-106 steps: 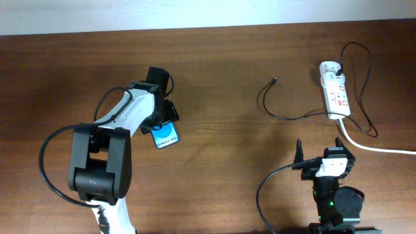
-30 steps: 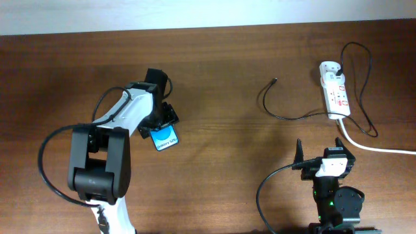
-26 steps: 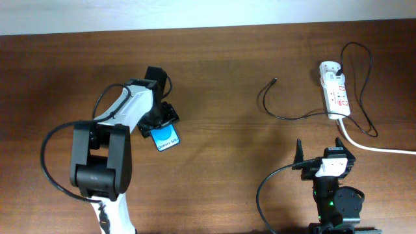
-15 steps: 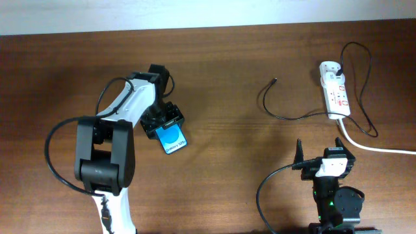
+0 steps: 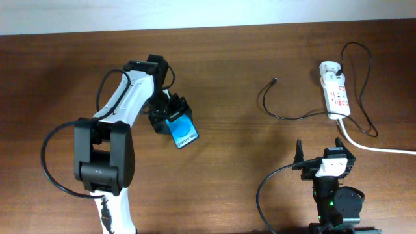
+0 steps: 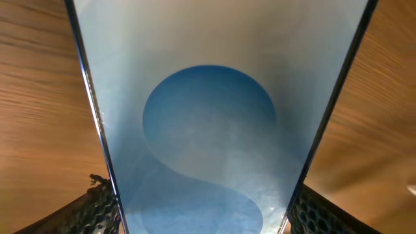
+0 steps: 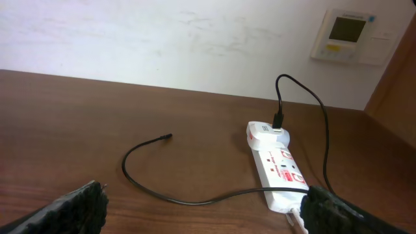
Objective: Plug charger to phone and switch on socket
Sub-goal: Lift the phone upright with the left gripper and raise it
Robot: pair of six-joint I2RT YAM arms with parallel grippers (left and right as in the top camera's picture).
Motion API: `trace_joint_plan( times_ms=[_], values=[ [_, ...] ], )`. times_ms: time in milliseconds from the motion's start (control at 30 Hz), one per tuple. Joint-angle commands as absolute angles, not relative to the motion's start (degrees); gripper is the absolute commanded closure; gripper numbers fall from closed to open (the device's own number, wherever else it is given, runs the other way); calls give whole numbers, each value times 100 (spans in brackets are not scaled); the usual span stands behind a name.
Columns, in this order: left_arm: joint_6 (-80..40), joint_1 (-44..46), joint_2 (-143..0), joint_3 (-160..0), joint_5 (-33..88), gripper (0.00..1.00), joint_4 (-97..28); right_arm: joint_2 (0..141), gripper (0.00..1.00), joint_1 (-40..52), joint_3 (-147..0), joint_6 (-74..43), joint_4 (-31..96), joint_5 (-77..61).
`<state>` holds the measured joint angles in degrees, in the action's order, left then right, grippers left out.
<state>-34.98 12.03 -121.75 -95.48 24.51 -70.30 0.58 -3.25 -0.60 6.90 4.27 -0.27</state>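
Observation:
My left gripper (image 5: 170,120) is shut on the phone (image 5: 182,132), a slim blue-screened smartphone held left of the table's middle. In the left wrist view the phone (image 6: 211,123) fills the frame between my fingers. The charger, a thin black cable, loops across the table at the right, and its plug tip (image 5: 274,81) lies free on the wood; it also shows in the right wrist view (image 7: 166,137). The socket (image 5: 336,94) is a white power strip at the far right, also in the right wrist view (image 7: 278,166). My right gripper (image 5: 320,151) is open and empty near the front edge.
A thick white cord (image 5: 377,147) runs from the socket off the right edge. A white adapter (image 7: 278,121) is plugged into the socket's far end. A pale wall with a thermostat panel (image 7: 351,34) stands behind the table.
My left gripper has swung the phone to the right and turned it, from about the left third toward the table's middle. The right arm, cable and socket have not moved.

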Motion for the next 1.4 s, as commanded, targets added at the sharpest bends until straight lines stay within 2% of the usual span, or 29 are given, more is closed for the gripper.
trace_joint_plan(
  times_ms=[0, 167, 367, 733, 1033, 1367],
  values=[
    [-3162, 1221, -12213, -9837, 3535, 45, -7188, 21, 1, -351, -32, 707, 454, -84],
    [-2847, 1221, -12213, -9972, 4521, 46, -7599, 21, 1, -351, -32, 707, 454, -82],
    [-2449, 1221, -12213, -9972, 5131, 47, -8178, 21, 1, -351, -32, 707, 454, -82],
    [-2362, 1221, -12213, -9972, 5153, 48, -8217, 21, 1, -351, -32, 707, 454, -84],
    [-2305, 1221, -12213, -9972, 5900, 46, -8261, 21, 1, -351, -32, 707, 454, -82],
    [-2351, 1221, -12213, -9972, 5918, 45, -8261, 21, 1, -351, -32, 707, 454, -82]
  ],
)
